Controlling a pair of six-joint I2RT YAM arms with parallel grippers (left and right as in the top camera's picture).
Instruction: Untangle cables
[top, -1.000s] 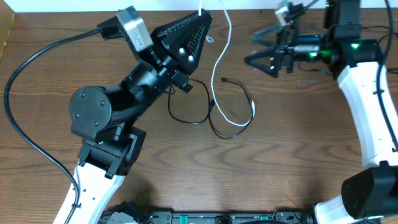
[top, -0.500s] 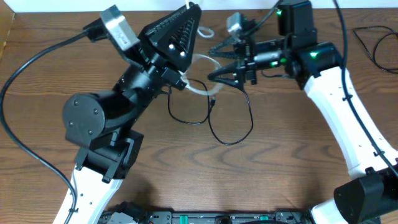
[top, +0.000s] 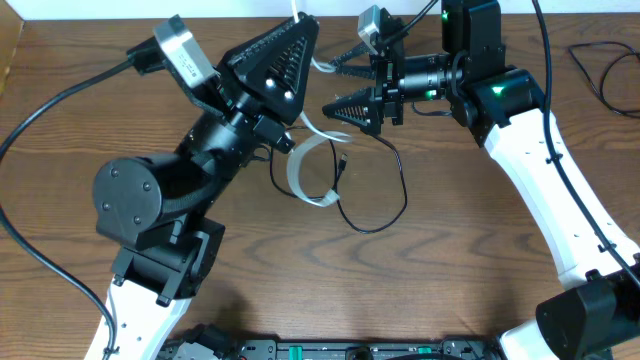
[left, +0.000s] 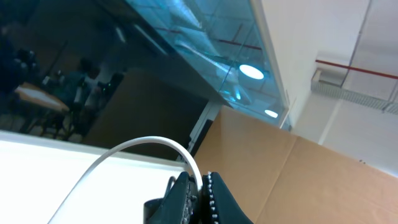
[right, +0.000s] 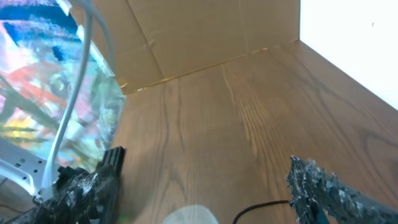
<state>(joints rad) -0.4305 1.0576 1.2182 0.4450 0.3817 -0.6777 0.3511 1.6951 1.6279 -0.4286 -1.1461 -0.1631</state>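
left gripper (left: 200, 183): closed tightly on the white cable (left: 143, 144). The cable is lifted off the table (top: 480, 280), probably so that it can be drawn free.
right gripper (top: 338, 85): held wide open, with nothing gripped. It is placed close to the raised white cable, apparently to take it.
black cable (top: 404, 195): laid in loops on the table, below both grippers.
hard to see: the white loop is blurred from above, so a crossing with the black cable cannot be confirmed. A small plug end is made out near the black loop.

Overhead straight down on the table (top: 470, 290); left wrist upward, right wrist low across it; white cable (left: 149, 140) in all.
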